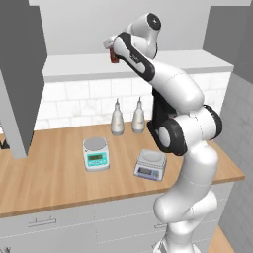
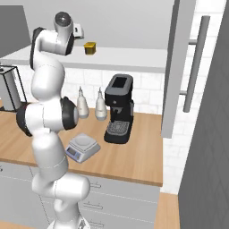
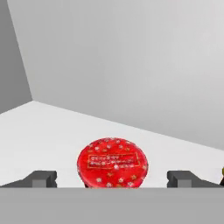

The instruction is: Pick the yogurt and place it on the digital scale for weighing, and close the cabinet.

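The arm [image 1: 173,99] is reaching up to the cabinet shelf [image 1: 89,63], its gripper [image 1: 112,49] sitting at the yogurt [image 1: 114,58]. On the desk [image 1: 49,183], the digital scale [image 1: 150,164] is lying at four o'clock from the round scale [image 1: 96,153].

Cabinet shelf [image 2: 134,56]: yogurt [image 3: 112,162], yellow container [image 2: 90,48]. Wooden counter [image 1: 49,178]: digital scale [image 1: 150,164], round scale [image 1: 96,153], two bottles [image 1: 117,118], coffee machine [image 2: 119,108].

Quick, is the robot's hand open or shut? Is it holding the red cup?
Gripper: open, fingers either side of the yogurt, not holding it.
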